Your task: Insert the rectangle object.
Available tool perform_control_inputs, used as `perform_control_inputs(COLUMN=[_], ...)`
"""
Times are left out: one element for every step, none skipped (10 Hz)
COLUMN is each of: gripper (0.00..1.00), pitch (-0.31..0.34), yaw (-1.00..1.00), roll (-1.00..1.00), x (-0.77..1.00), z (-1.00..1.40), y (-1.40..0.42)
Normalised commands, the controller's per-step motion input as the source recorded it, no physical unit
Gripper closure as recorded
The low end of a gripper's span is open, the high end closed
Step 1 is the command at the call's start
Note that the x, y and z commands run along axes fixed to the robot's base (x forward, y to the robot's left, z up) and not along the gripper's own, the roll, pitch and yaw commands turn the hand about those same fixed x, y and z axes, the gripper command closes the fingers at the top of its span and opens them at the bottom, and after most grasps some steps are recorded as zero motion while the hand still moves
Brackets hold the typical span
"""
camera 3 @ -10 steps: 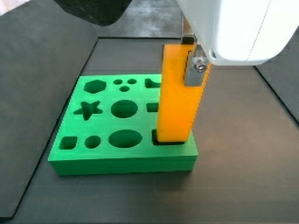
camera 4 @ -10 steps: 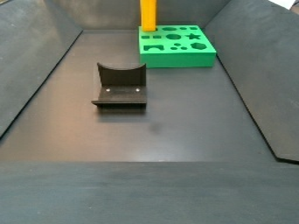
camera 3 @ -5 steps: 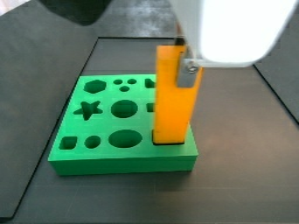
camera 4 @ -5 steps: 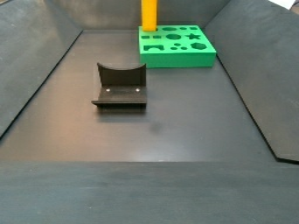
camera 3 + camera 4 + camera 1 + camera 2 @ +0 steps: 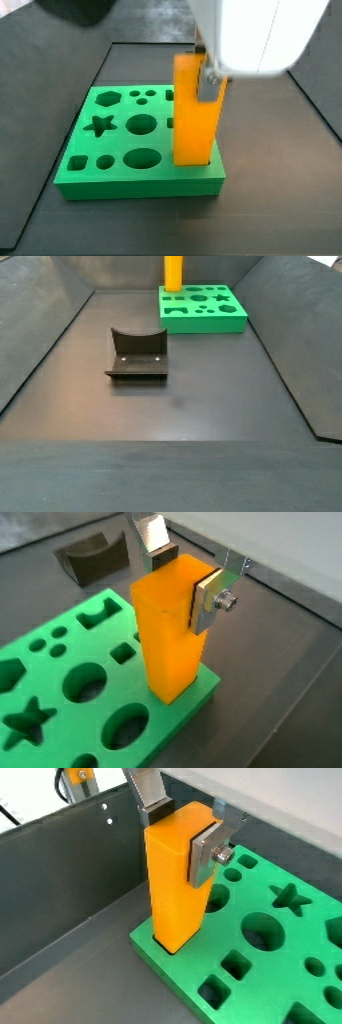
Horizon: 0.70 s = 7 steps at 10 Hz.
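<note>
- Step in hand: insertion. The tall smooth orange-yellow rectangular block (image 5: pixel 178 878) stands upright with its lower end at the mouth of a rectangular hole at a corner of the flat green foam board with shaped cut-outs (image 5: pixel 274 943).
- The two-finger gripper with flat silver plates (image 5: pixel 187 574) is clenched on the block's upper end, one plate on each of two opposite faces; both wrist views show a plate flat against the orange face.
- In a side view the block (image 5: pixel 195 110) looks vertical and square to the green board (image 5: pixel 120 140), which sits at the far end of the dark bin floor.
- The block is not seated yet; its full length still shows above the board.
- Next move, as a judgement: press straight down with no tilt until the block bottoms out, then open the fingers and lift clear.
- Risk: a sideways pull on release could lean the tall block or shift the board.
- The dark grey L-shaped fixture on its base plate (image 5: pixel 135 354) stands well apart from the board, mid-floor, not involved.
</note>
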Motion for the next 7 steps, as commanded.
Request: perform_control_inputs(gripper=[1.00,1.00,1.00,1.00,1.00,1.00,1.00], pitch=[0.100,0.100,0.056,0.046,0.009,-0.047,0.040], yaw=[0.00,0.00,0.00,0.00,0.00,0.00,0.00], roll=[-0.17,-0.11,-0.07,0.00,0.01,-0.17,-0.02], x=[0.27,0.28,0.18,0.15,0.01,0.00,0.05], z=[-0.49,-0.57,-0.63,-0.60,-0.52,-0.18,0.00], y=[-0.03,0.00,0.00,-0.04,-0.20,0.00,0.00])
